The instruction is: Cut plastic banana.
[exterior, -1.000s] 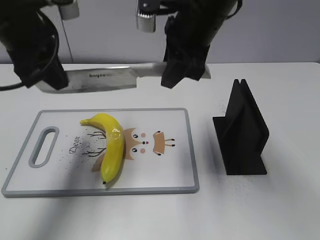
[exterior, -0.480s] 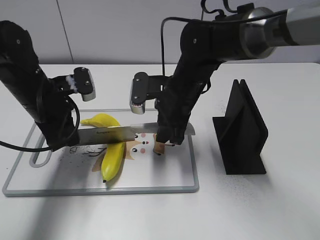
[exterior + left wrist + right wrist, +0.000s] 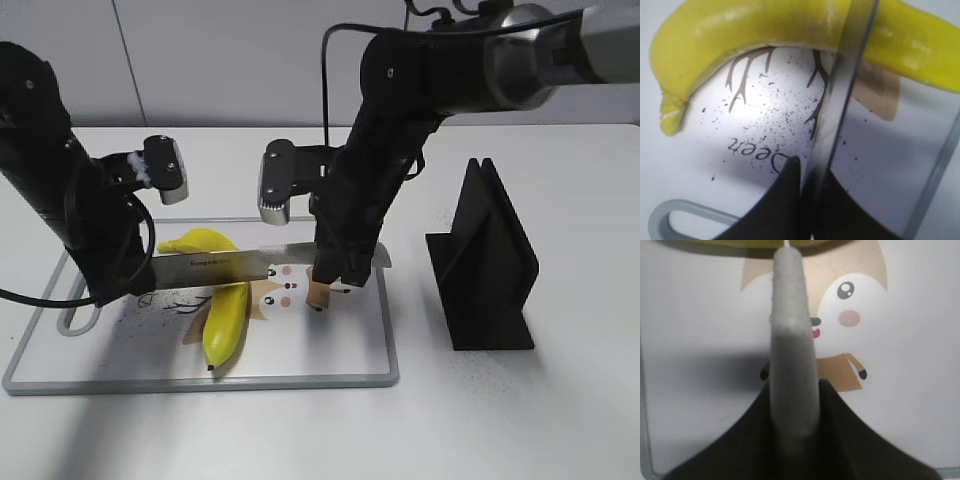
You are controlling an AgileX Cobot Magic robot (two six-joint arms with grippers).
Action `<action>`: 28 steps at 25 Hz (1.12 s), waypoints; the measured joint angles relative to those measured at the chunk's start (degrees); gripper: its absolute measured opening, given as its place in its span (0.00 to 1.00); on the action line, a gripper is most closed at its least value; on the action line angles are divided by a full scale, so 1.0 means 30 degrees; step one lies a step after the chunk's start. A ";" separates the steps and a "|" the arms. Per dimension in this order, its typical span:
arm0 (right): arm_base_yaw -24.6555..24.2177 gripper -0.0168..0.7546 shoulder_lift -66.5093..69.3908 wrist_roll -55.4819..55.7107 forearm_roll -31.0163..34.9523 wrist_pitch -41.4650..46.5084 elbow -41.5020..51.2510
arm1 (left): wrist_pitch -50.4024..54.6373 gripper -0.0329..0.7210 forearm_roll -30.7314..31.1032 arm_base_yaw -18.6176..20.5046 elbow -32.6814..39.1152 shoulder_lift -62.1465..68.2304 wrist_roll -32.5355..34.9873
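Both hands, left hand (image 3: 125, 280) and right hand (image 3: 340, 268), clamped on the knife (image 3: 235, 265) across the plastic banana (image 3: 222, 300); uneven pressure could roll the glossy fruit aside.

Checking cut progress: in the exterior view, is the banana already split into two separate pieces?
No: the plastic banana still shows as one whole curved piece on the cutting board, with the knife lying across its upper part.

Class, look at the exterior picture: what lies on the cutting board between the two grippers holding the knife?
The plastic banana lies under the knife blade, between the left gripper and right gripper, on the cutting board.
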 joint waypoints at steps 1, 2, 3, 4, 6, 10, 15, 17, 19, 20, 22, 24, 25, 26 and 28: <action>0.0016 0.24 -0.0282 0.0000 0.0000 0.0137 0.0038 | 0.0208 0.09 -0.0021 0.0000 0.0090 -0.0371 -0.0029; 0.0035 0.24 -0.0692 0.0000 0.0018 0.0339 0.0042 | 0.0519 0.08 -0.0021 0.0000 0.0113 -0.0941 -0.0050; 0.0035 0.24 -0.1207 0.0000 0.0018 0.0486 0.0042 | 0.0795 0.08 -0.0021 0.0000 0.0113 -0.1611 -0.0065; 0.0035 0.24 -0.1689 0.0000 0.0018 0.0592 0.0042 | 0.1030 0.08 -0.0002 0.0000 0.0113 -0.2217 -0.0087; 0.0035 0.24 -0.2775 0.0000 -0.0002 0.0856 0.0042 | 0.1336 0.08 0.0019 -0.0015 0.0113 -0.3670 -0.0109; 0.0073 0.24 -0.4496 -0.0037 -0.0002 0.1253 0.0042 | 0.1714 0.08 -0.0155 -0.0055 0.0113 -0.6042 -0.0125; 0.0073 0.24 -0.5917 -0.0152 -0.0131 0.1320 0.0042 | 0.1800 0.08 -0.0708 -0.0071 0.0113 -0.7729 -0.0107; 0.0073 0.24 -0.5979 -0.0164 -0.0151 0.1342 0.0042 | 0.1800 0.08 -0.0824 -0.0071 0.0113 -0.7788 -0.0107; 0.0073 0.24 -0.5979 -0.0164 -0.0165 0.1365 0.0042 | 0.1800 0.08 -0.0842 -0.0071 0.0127 -0.7788 -0.0107; 0.0073 0.24 -0.5979 -0.0164 -0.0171 0.1365 0.0042 | 0.1772 0.08 -0.0842 -0.0071 0.0127 -0.7788 -0.0107; 0.0073 0.24 -0.5979 -0.0164 -0.0192 0.1365 0.0042 | 0.1703 0.08 -0.0861 -0.0071 0.0127 -0.7788 -0.0049; 0.0073 0.24 -0.5979 -0.0164 -0.0209 0.1431 0.0042 | 0.1616 0.12 -0.0959 -0.0071 0.0127 -0.7788 -0.0008; 0.0073 0.24 -0.5979 -0.0117 -0.0229 0.1542 0.0042 | 0.1511 0.18 -0.1027 -0.0071 0.0127 -0.7788 -0.0036; 0.0073 0.23 -0.5979 -0.0040 -0.0246 0.1731 0.0042 | 0.1351 0.24 -0.1043 -0.0052 0.0127 -0.7788 -0.0077; 0.0014 0.23 -0.5979 0.0194 -0.0304 0.1833 0.0042 | 0.1014 0.47 -0.1022 0.0007 0.0127 -0.7788 -0.0132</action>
